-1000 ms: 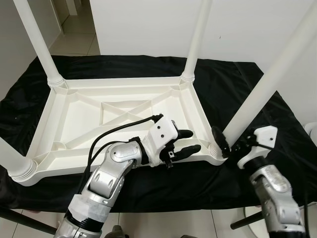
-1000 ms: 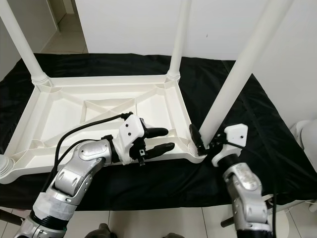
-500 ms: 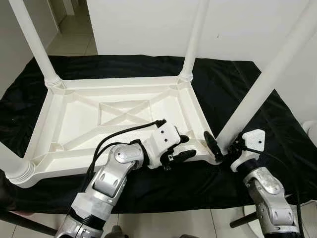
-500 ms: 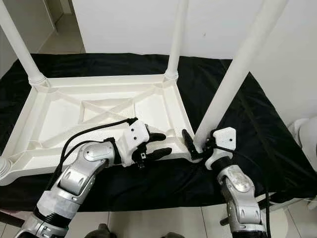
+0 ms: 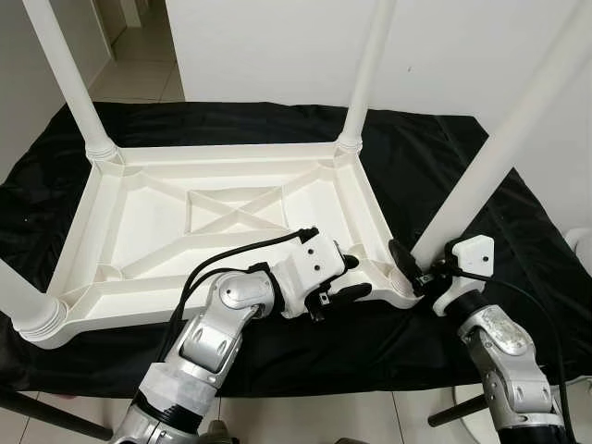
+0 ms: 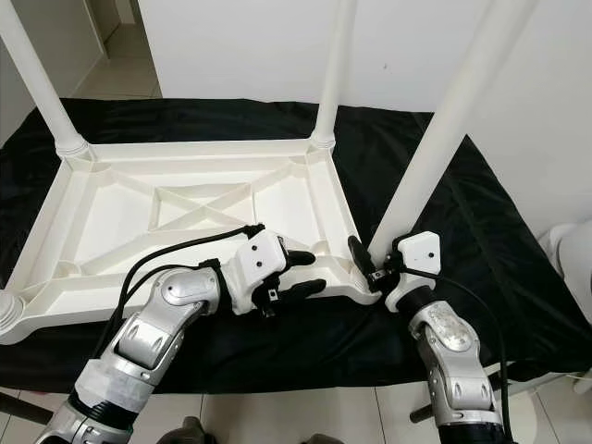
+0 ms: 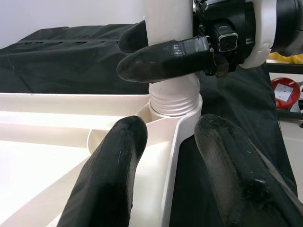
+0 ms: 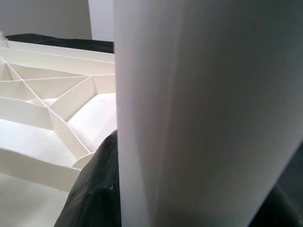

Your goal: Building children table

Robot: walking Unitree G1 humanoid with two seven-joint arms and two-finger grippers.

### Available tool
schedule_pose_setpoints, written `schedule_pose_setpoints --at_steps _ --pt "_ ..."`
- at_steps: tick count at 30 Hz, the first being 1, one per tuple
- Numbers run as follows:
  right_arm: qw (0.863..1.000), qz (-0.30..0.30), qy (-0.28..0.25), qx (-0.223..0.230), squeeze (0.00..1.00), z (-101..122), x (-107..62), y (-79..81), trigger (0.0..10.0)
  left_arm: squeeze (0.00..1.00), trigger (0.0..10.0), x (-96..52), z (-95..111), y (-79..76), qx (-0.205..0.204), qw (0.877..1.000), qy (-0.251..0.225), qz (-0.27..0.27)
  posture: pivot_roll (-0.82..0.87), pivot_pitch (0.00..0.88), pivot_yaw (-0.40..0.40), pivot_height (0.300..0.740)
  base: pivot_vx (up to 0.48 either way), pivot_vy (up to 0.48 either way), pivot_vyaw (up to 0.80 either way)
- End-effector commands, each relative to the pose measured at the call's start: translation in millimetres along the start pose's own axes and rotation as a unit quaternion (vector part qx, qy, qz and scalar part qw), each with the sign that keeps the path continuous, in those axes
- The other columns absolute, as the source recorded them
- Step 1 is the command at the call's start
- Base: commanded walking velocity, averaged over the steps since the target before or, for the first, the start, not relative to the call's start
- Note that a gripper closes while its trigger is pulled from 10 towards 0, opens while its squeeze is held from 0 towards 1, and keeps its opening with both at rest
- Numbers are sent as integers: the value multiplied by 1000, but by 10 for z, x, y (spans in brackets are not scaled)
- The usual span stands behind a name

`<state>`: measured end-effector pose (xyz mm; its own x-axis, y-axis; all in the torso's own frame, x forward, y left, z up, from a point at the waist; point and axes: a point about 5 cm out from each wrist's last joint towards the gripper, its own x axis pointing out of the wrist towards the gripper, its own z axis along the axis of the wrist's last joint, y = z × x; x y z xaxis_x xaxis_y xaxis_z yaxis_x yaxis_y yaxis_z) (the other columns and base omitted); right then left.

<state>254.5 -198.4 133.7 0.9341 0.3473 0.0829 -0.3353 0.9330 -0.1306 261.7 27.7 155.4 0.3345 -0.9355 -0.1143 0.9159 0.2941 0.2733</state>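
Note:
A white plastic children's table [image 5: 231, 157] lies upside down on a black cloth, its legs pointing up. My right gripper [image 5: 415, 268] is shut on the near-right leg [image 5: 499, 157] just above its socket; one black finger [image 5: 400, 255] shows beside the leg, the other is behind it. In the right wrist view the leg [image 8: 203, 113] stands close against a finger [image 8: 94, 189]. My left gripper [image 5: 355, 278] is open and straddles the table's near rim beside that corner. In the left wrist view its fingers [image 7: 118, 161] flank the rim below the leg's threaded base [image 7: 173, 97].
The black cloth [image 5: 435, 148] drapes over the supporting surface and its edges. Three other legs stand at the far-left [image 5: 69, 83], far-right [image 5: 368, 74] and near-left [image 5: 18, 296] corners. A white wall rises behind, tiled floor [image 5: 139, 74] lies at far left.
My left gripper has barely moved along the near rim. My right gripper has drawn in closer on the leg's base. The camera shifted slightly.

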Motion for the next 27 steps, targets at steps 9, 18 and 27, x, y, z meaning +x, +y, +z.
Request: schedule_pose_setpoints --at_steps 9,18,27 --pt "985 -155 69 36 0 -172 -46 82 10000 0 10000 18 -34 86 5 997 6 82 -28 9 -21 740 0 0 0" --pt "935 -325 87 112 0 -180 39 277 10000 0 10000 29 -28 114 5 996 3 87 -34 11 -5 740 0 0 0" --pt "938 -309 67 138 1000 -92 218 508 10000 0 10000 35 -30 159 -1 995 3 102 -31 12 -2 740 0 0 0"
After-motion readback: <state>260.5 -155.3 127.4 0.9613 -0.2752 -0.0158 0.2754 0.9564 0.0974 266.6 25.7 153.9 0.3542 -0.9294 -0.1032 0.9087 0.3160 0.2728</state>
